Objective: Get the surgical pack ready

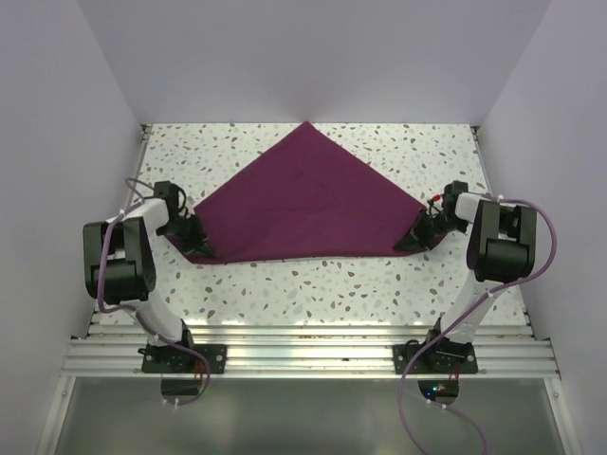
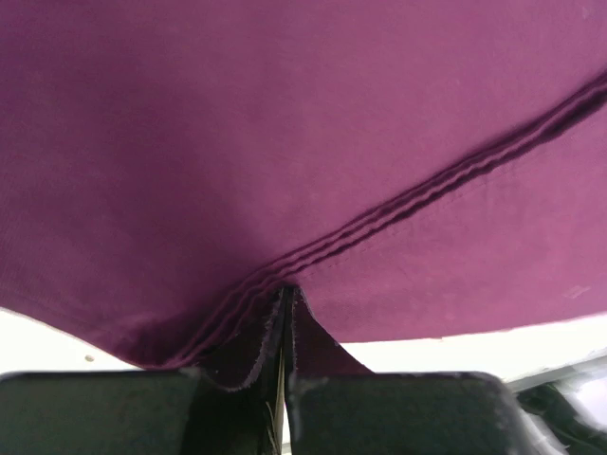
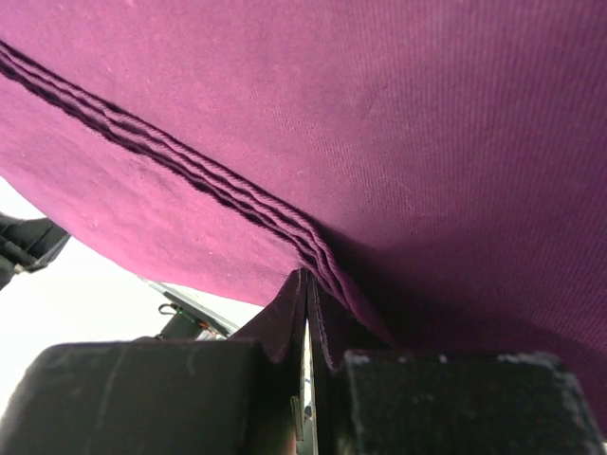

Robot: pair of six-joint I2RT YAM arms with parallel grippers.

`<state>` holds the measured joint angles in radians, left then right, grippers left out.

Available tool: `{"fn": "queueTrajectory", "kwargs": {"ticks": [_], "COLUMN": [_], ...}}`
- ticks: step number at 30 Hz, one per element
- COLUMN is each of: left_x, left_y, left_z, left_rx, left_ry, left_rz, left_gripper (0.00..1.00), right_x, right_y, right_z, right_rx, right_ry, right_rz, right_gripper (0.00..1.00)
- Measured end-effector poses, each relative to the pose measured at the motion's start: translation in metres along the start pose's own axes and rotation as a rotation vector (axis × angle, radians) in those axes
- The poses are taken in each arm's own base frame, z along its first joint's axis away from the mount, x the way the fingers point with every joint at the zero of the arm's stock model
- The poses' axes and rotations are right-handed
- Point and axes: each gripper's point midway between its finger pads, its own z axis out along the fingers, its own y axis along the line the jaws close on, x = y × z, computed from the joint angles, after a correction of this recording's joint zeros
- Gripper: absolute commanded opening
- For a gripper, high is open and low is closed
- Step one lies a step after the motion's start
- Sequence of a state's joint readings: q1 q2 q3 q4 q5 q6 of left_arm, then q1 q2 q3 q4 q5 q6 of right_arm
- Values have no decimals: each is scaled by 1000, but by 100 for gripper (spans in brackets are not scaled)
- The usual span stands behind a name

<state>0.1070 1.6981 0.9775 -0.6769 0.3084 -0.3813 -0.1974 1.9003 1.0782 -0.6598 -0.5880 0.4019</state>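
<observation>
The surgical pack's dark magenta-purple cloth [image 1: 308,204] lies folded into a wide triangle on the speckled table, its apex at the far edge. My left gripper [image 1: 196,238] is shut on the cloth's left corner. My right gripper [image 1: 417,233] is shut on the right corner. In the left wrist view the cloth [image 2: 285,142] fills the frame, and a stitched hem runs down into the left gripper [image 2: 283,379], which pinches a fold. In the right wrist view the cloth [image 3: 398,133] hangs the same way, with its hemmed corner clamped in the right gripper [image 3: 305,353].
White walls [image 1: 57,142] close in the speckled tabletop [image 1: 322,284] on the left, right and back. An aluminium rail [image 1: 303,351] carrying both arm bases runs along the near edge. Purple cables [image 1: 531,256] loop off each arm.
</observation>
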Motion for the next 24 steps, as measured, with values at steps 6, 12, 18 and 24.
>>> {"fn": "queueTrajectory", "kwargs": {"ticks": [6,12,18,24], "left_x": [-12,-34,-71,-91], "left_y": [16,29,38,51], "left_z": [1,-9,-38,-67], "left_rx": [74,-1,-62,-98], "left_ry": [30,-35,-165,-277], "left_rz": [-129,-115,-103,-146], "left_gripper": [2,17,27,47], "right_x": [-3,-5,-6,-9], "right_y": [-2,-5,-6,-6], "right_z": [-1,-3,-4,-7], "right_rx": [24,47,60,70], "right_ry": [22,33,38,27], "right_rz": [27,42,52,49], "right_gripper": [0,0,0,1]}}
